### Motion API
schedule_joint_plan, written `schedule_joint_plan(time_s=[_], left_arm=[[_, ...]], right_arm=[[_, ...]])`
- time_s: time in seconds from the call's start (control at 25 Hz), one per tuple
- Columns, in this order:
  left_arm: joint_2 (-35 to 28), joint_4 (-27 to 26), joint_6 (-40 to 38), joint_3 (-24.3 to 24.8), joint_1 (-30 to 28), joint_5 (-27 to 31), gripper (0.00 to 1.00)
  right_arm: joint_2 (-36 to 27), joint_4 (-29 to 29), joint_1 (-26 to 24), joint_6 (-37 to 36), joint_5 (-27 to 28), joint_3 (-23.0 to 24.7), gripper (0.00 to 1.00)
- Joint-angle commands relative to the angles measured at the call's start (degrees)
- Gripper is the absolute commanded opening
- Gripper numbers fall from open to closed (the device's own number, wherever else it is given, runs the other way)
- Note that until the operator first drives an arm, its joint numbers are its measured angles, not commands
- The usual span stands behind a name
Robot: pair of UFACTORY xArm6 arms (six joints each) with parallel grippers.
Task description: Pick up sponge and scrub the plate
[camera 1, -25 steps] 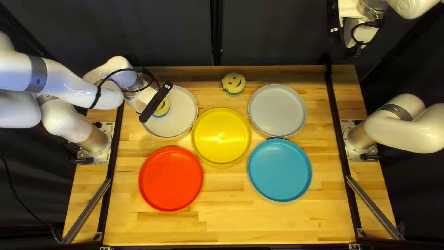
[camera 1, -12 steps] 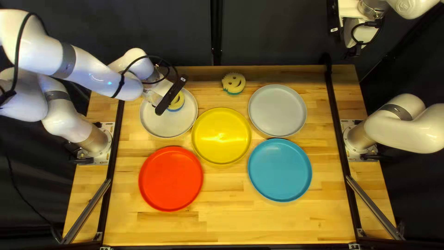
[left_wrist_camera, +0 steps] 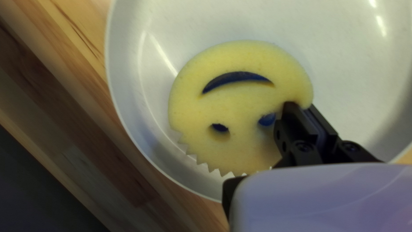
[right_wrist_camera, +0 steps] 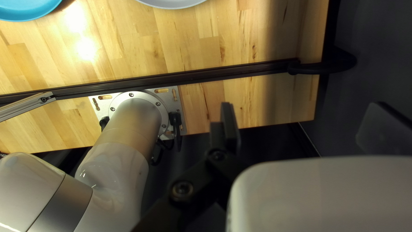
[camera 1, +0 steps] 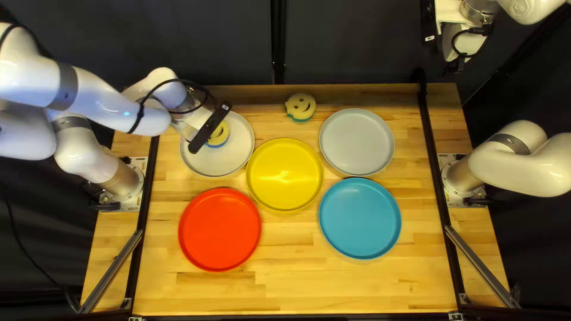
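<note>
In the top left view, the left claw (camera 1: 209, 128) hides its own fingertips and part of the yellow sponge (camera 1: 220, 135), while the left arm (camera 1: 89, 98), right arm (camera 1: 523, 163) and right claw (camera 1: 429, 24) run off the edges. The left wrist view crops the white plate (left_wrist_camera: 128, 77). The right wrist view cuts off the blue plate (right_wrist_camera: 25, 8) and grey plate (right_wrist_camera: 171, 3), with one finger (right_wrist_camera: 380, 126) blurred.

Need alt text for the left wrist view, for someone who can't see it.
The left gripper has its fingers closed on the edge of a yellow smiley-face sponge inside a white plate. The plate is on a wooden table.
</note>
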Motion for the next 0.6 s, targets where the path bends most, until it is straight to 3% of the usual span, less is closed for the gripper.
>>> schedule_joint_plan(time_s=[0.04,0.6], left_arm=[[-1.96,0.55,-0.87,1.87,0.42,0.71,0.00],[15.79,-1.64,-2.98,-9.89,-7.28,-7.30,0.00]], right_arm=[[0.00,0.00,0.00,0.00,0.00,0.00,1.00],[0.00,0.00,0.00,0.00,0.00,0.00,1.00]])
